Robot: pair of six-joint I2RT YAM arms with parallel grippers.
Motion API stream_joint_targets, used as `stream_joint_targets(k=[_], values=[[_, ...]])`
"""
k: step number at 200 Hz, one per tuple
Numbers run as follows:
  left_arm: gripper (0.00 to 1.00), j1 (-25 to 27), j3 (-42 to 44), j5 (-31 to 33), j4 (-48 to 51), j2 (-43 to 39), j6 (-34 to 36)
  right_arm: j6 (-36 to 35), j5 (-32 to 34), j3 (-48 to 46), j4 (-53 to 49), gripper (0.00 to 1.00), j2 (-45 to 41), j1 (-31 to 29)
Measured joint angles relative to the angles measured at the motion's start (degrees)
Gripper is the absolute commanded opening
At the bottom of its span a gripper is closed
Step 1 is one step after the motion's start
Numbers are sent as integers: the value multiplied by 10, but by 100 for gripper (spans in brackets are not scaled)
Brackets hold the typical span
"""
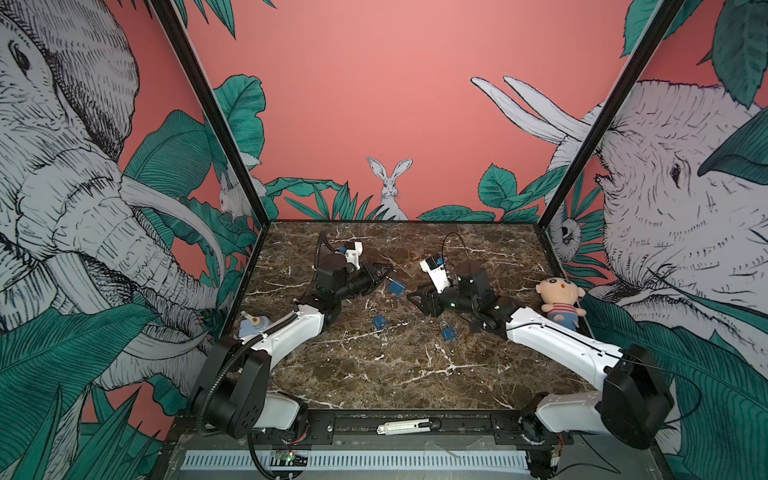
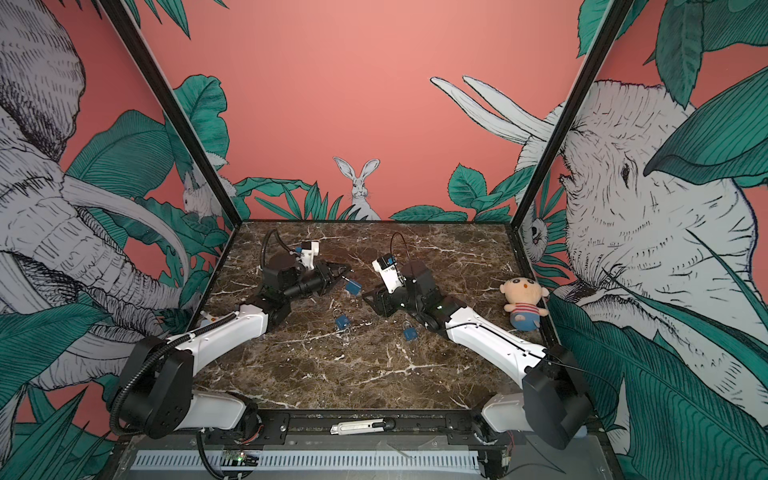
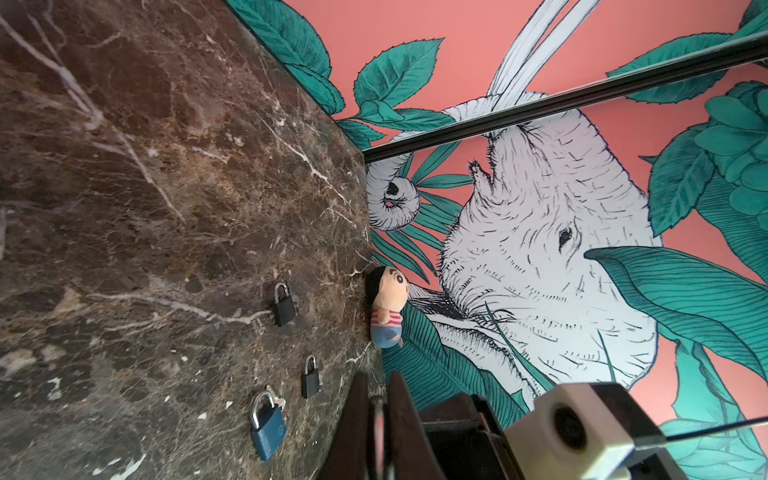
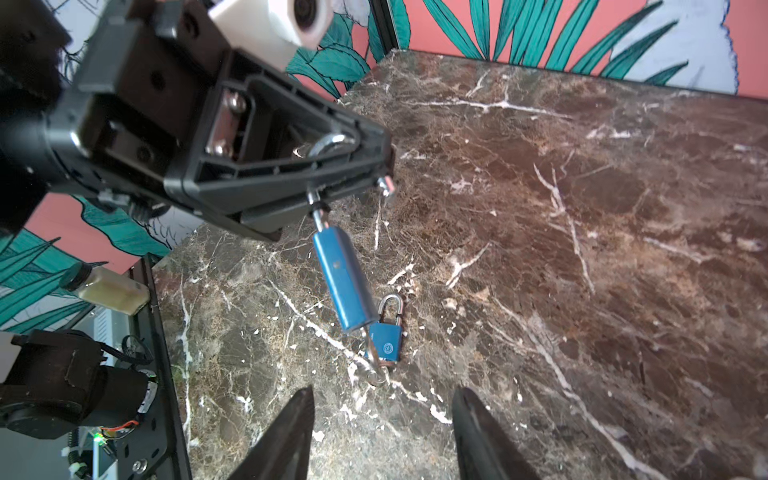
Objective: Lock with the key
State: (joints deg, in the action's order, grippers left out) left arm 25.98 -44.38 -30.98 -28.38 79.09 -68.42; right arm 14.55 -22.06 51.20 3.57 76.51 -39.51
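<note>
My left gripper (image 1: 384,272) is shut on the steel shackle of a blue padlock (image 4: 340,286), which hangs from it above the marble table (image 1: 395,374). The shackle's free leg (image 4: 388,185) stands out of the padlock's body. The key (image 4: 372,357), thin and silvery, sticks out of the hanging padlock's lower end. My right gripper (image 4: 384,395) is open just short of the key, with nothing between its fingers. In both top views the held padlock (image 2: 352,286) sits between the left gripper (image 2: 343,270) and the right gripper (image 2: 368,297).
Two more blue padlocks (image 1: 379,321) (image 1: 448,332) lie on the table toward the front. Two black padlocks (image 3: 284,307) (image 3: 311,378) lie near a plush doll (image 1: 561,301) at the right wall. A small bottle (image 1: 253,324) stands at the left edge.
</note>
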Motion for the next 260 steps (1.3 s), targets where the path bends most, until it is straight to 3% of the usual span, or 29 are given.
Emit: stream_joint_targets(k=[46,131,188,260], values=[[0,4,-7,-1,7,-10,-10,-44,17,26,-10,55,-5,-36],[0,9,-12,-1,23,-44,-22,-82,41,66,-19,56,-1,-37],[0,10,-29,-2,28,-64,-23,-90,31,87,-22,45,24,-37],[0,10,-30,-3,32,-64,-30,-92,27,95,-21,43,27,-37]])
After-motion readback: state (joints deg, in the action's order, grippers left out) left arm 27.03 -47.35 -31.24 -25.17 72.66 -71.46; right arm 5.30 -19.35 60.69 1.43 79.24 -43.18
